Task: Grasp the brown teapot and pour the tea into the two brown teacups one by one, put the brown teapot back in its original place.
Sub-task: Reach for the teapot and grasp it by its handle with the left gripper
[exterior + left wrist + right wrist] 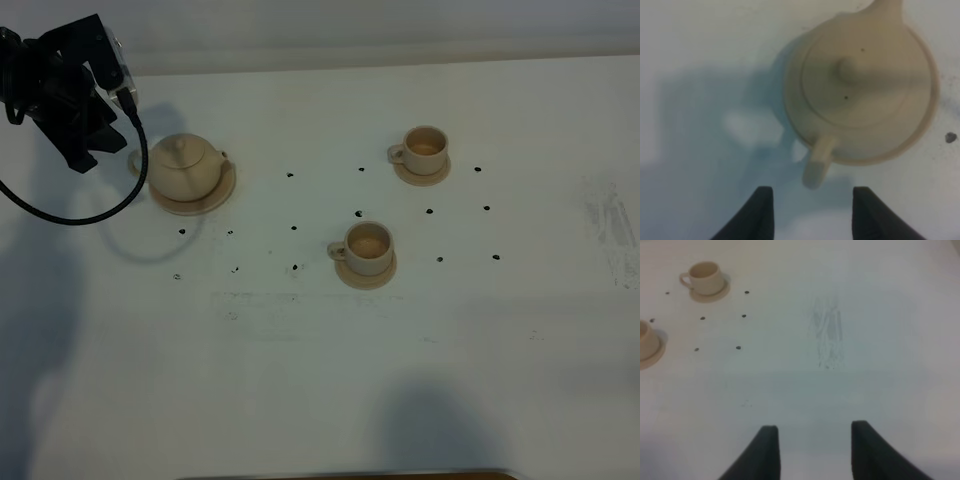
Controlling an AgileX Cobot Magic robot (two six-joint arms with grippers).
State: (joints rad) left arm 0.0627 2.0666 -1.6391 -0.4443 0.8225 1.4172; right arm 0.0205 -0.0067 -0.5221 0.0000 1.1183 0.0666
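So the squat round beige ceramic teapot [185, 165] sits on its wide flat beige saucer [226, 190] at the left of the white bench [300, 380], knobbed lid on. Its loop handle [817, 160] points at the left claw [812, 192]. That claw's black fingers are spread apart, with the handle just ahead of the gap and nothing pinched. A black cable [60, 212] loops beside the pot.

Two small smooth matching cups, the far beige cup [425, 148] and the near beige cup [368, 245], each sit on a little round saucer, well apart from the pot. That's three saucers total. Small black dots [290, 175] pepper the bench between them, and there's a scuffed patch [610, 225] at the right. The right claw [813, 427] hangs over the bench near that scuff, fingers apart, holding nothing.
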